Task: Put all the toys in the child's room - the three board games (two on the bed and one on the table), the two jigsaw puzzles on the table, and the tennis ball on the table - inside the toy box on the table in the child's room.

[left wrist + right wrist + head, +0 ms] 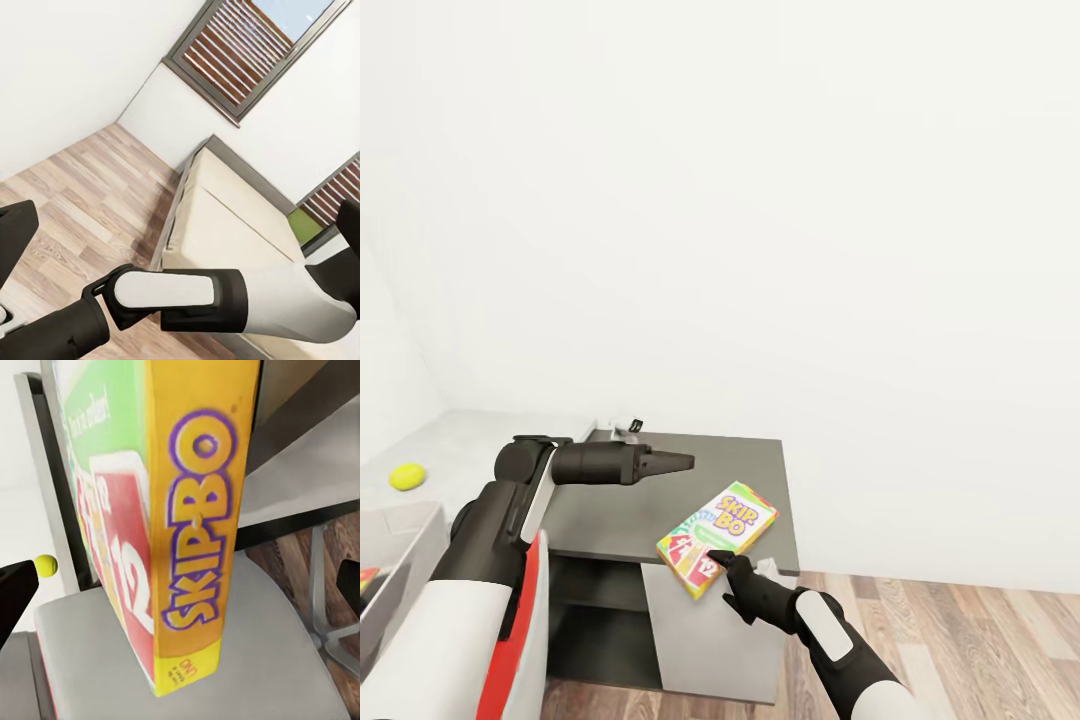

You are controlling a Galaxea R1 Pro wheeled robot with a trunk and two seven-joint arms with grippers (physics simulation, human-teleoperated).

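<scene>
One board game (pixel 717 537) (the yellow-green Skip-Bo box) is resting on the dark cabinet top (pixel 630 500) at the open right gripper, not yet boxed, while the tennis ball (pixel 407 476) waits on the table (pixel 460 450) and the left gripper (pixel 678 463) looks open, empty.

From the head camera, the left arm rose from the seven o'clock corner, bent sharply at a dark elbow, and its black forearm ran level toward three o'clock, ending in the tapered black left gripper (pixel 678 463), whose fingers were spread wide, one hiding the other. The right arm came up from five o'clock, white shell then black wrist, aiming toward eleven o'clock. The black right gripper (pixel 720 558) was open at the near edge of a yellow, green and red printed cardboard game box (pixel 718 524).
</scene>
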